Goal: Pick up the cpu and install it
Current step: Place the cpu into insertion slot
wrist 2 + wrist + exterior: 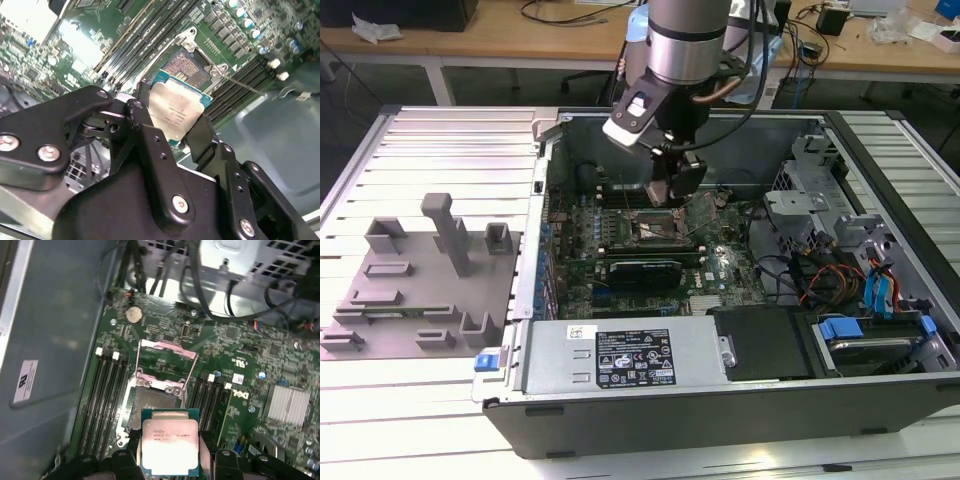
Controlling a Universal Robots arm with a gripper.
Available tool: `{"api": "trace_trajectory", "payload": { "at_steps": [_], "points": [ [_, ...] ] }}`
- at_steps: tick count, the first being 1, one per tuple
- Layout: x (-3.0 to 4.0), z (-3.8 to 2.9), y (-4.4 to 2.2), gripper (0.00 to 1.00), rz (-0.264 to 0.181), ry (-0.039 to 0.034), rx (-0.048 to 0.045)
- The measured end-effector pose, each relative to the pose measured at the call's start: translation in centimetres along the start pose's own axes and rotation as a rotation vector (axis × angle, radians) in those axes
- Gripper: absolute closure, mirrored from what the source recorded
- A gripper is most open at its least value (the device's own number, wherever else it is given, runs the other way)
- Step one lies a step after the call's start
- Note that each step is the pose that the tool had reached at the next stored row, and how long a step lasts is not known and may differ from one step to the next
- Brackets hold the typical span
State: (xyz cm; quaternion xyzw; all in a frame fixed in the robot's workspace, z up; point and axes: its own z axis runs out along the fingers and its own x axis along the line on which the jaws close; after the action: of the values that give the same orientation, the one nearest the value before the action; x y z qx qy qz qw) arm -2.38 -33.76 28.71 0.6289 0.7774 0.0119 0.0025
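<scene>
The cpu, a thin square chip with a pale silver top and a green edge, sits between the black fingers of my gripper, which is shut on it. In the second wrist view the cpu hangs tilted just above the open socket, gripped at two opposite edges by my gripper. In the first wrist view the socket has its metal load plate swung up. In the exterior view my gripper hovers inside the computer case, just over the socket on the motherboard.
The open computer case holds the motherboard, memory slots, a drive cage and cables on the exterior view's right. A grey fixture plate with upright blocks lies on the exterior view's left.
</scene>
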Motion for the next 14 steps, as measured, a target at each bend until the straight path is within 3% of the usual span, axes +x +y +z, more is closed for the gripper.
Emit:
{"api": "trace_trajectory", "payload": {
  "at_steps": [3, 6, 7, 10, 14],
  "points": [
    [0.00, 0.01, 0.00, 0.46, 0.051, -0.0011, -0.0006],
    [0.00, 0.04, 0.00, 0.46, 0.163, -0.0036, -0.0018],
    [0.00, 0.05, 0.00, 0.46, 0.183, -0.0039, -0.0020],
    [0.00, 0.08, 0.00, 0.46, 0.196, -0.0043, -0.0021],
    [-0.01, 0.76, -0.02, 0.46, 0.190, -0.0041, -0.0022]
  ]
}}
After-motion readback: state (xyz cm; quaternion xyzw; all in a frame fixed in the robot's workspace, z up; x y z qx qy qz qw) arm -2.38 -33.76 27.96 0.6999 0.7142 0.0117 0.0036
